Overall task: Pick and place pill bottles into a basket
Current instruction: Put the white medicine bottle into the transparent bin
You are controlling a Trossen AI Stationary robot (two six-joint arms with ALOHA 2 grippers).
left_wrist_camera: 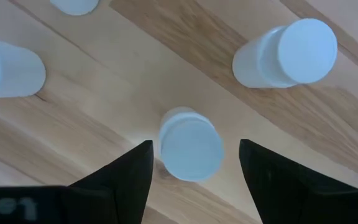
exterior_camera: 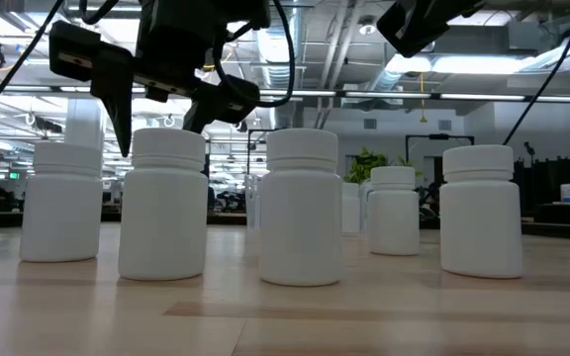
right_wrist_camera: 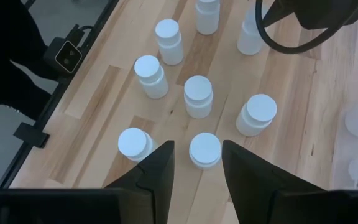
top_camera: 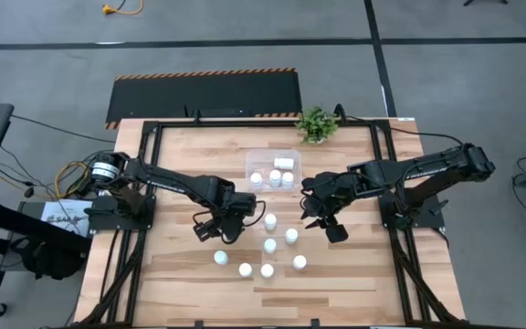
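Observation:
Several white pill bottles stand upright on the wooden table (top_camera: pixel 172 274), among them ones in the high view (top_camera: pixel 220 259) (top_camera: pixel 291 236) (top_camera: pixel 269 221). The clear basket (top_camera: pixel 265 157) sits at the table's far middle and holds a few bottles (top_camera: pixel 275 178), one lying on its side (top_camera: pixel 285 163). My left gripper (top_camera: pixel 215 231) hangs open above a bottle (left_wrist_camera: pixel 190 149), with a finger on either side and touching nothing. My right gripper (top_camera: pixel 327 225) is open above the table, with a bottle (right_wrist_camera: pixel 205 149) showing between its fingers farther down.
A small green potted plant (top_camera: pixel 316 123) stands at the table's far edge, right of the basket. Black frame rails (top_camera: pixel 386 183) run along the table's sides. Bare wood lies at the table's near left and near right.

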